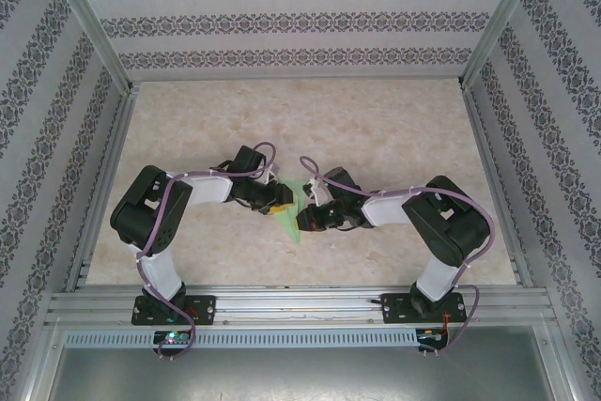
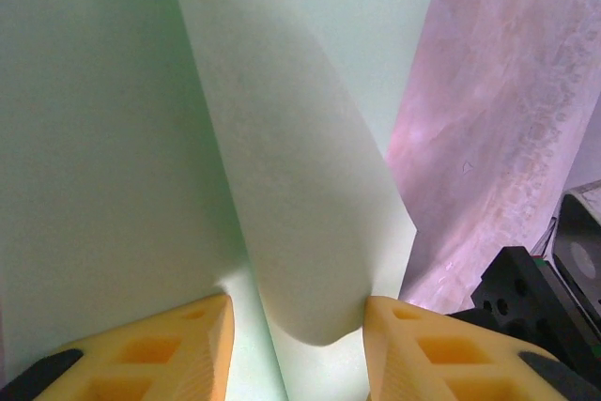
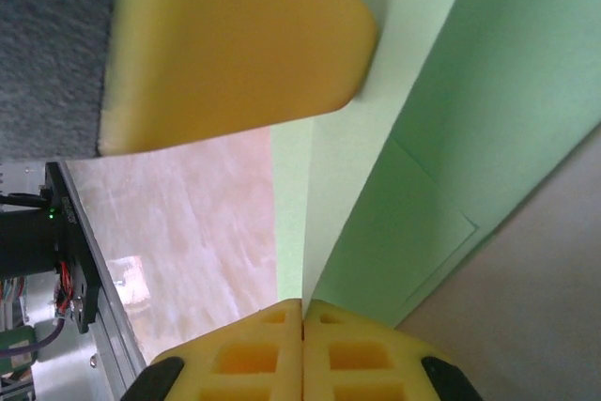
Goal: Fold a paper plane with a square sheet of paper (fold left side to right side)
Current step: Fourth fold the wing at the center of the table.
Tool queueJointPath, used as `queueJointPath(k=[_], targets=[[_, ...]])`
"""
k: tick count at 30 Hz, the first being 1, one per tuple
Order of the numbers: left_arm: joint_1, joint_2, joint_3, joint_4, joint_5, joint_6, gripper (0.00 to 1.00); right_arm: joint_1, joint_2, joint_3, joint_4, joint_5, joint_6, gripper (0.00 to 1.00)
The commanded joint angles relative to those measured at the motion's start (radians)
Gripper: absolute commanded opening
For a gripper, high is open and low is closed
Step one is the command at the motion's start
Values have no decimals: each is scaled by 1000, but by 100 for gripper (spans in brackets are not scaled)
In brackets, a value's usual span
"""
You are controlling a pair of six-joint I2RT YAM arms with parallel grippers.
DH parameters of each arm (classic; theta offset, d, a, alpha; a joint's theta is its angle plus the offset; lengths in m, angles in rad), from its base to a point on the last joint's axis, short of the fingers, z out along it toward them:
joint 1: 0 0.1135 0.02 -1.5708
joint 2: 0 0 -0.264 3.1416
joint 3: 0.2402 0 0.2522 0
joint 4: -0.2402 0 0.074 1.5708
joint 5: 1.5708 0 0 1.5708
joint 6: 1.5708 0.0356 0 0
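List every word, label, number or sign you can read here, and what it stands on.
No text can be read.
The folded green paper: plain, unmarked.
The wall bands: ornament only, no letters.
The electronics at the arm bases: any markings too small to read.

The thin light green sheet of paper (image 1: 297, 218) is seen at the middle of the bench (image 1: 282, 119), partly folded, one flap curled upward.

No text, label, brand, number or sign can be read in any of the views.
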Motion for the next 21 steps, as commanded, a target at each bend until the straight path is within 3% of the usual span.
queueJointPath(k=[1,14,21], targets=[[-7,42,-8,-83,-88,25,41,-8,9,-12,13,-26,11,11],[-9,39,-7,-90,-92,29,39,-55,-120,-73,68,-48,55,36],[-10,34,-11,-86,-90,28,39,-87,-96,-70,150,-61,108,38]])
